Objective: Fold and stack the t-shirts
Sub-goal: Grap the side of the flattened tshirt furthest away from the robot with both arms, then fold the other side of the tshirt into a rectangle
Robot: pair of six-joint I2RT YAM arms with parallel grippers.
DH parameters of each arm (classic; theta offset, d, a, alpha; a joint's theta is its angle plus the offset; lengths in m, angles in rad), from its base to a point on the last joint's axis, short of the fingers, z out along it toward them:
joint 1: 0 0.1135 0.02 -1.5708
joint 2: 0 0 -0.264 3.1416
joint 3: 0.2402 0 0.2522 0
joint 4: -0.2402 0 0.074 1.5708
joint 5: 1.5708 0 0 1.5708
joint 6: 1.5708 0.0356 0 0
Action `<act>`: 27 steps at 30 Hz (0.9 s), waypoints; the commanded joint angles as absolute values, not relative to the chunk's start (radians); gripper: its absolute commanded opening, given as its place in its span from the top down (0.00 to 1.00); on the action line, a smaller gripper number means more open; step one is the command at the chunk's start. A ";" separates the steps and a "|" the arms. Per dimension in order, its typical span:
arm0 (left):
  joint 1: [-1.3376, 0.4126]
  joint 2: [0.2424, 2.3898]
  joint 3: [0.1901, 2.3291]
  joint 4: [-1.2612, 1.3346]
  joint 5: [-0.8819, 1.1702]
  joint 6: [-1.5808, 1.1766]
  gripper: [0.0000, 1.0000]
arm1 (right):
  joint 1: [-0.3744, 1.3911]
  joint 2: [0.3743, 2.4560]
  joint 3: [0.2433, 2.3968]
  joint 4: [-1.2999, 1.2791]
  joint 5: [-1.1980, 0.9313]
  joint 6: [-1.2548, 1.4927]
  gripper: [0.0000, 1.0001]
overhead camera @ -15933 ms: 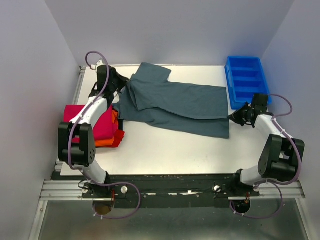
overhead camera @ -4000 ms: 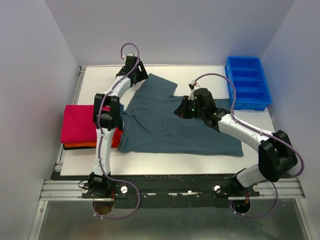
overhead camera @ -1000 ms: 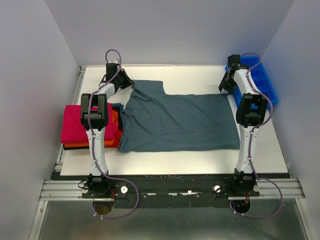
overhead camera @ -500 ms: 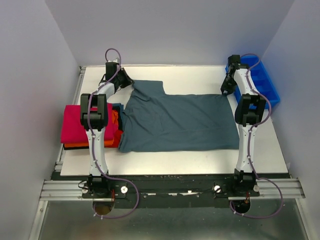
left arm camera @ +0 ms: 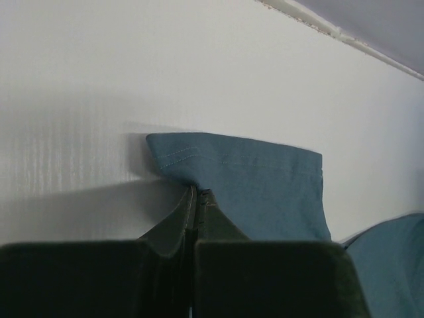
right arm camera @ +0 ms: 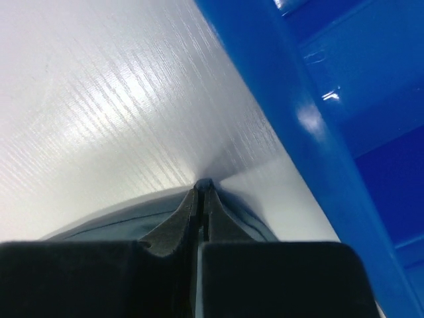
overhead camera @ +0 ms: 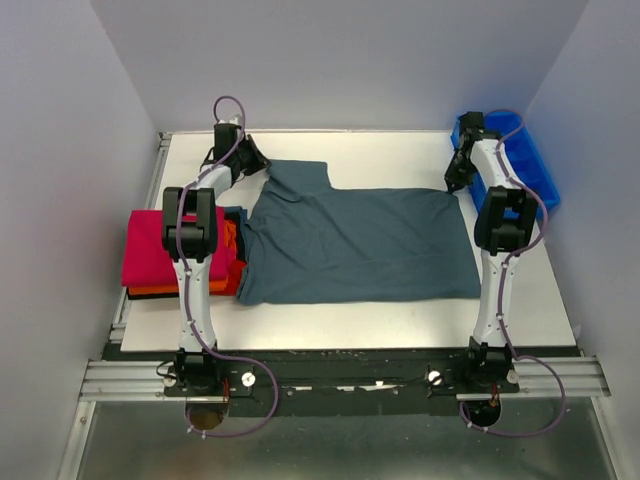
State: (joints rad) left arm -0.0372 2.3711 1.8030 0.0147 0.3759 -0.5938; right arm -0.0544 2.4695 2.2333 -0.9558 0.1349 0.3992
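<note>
The slate grey-blue t-shirt (overhead camera: 360, 245) lies spread flat on the white table. My left gripper (overhead camera: 262, 165) is shut on its far left sleeve (left arm camera: 245, 182) at the hem. My right gripper (overhead camera: 455, 184) is shut on its far right corner (right arm camera: 132, 222), low on the table beside the blue tray. The crimson-pink t-shirt (overhead camera: 160, 248) lies folded on the folded orange t-shirt (overhead camera: 180, 289) at the table's left edge. The grey-blue shirt's left edge overlaps that stack.
The bright blue plastic tray (overhead camera: 520, 160) stands at the far right corner, its wall (right arm camera: 318, 132) close to my right gripper. Both arms stretch to the far side of the table. Grey walls close in on three sides.
Over the last second the left gripper stayed shut on the shirt's far left sleeve and the right one closed on the far right corner. Earlier, the crumpled shirt was pulled out flat.
</note>
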 commanded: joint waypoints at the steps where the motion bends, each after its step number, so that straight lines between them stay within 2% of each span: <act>1: -0.066 2.362 1.877 0.020 0.359 -0.578 1.00 | -0.061 2.370 2.200 -0.913 0.156 0.394 0.96; 8: -0.097 2.370 1.928 0.006 0.330 -0.542 1.00 | -0.063 2.266 2.115 -0.873 0.181 0.397 0.98; 14: -0.124 2.453 2.072 -0.097 0.321 -0.532 1.00 | -0.063 2.253 2.091 -0.877 0.169 0.400 0.98; 27: -0.155 2.298 1.875 -0.019 0.296 -0.460 1.00 | -0.094 2.237 2.060 -0.881 0.103 0.410 0.99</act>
State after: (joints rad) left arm -0.1455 2.4187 1.9648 -0.0483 0.3294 -0.5137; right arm -0.0841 2.2639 2.0975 -0.8875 0.1398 0.4023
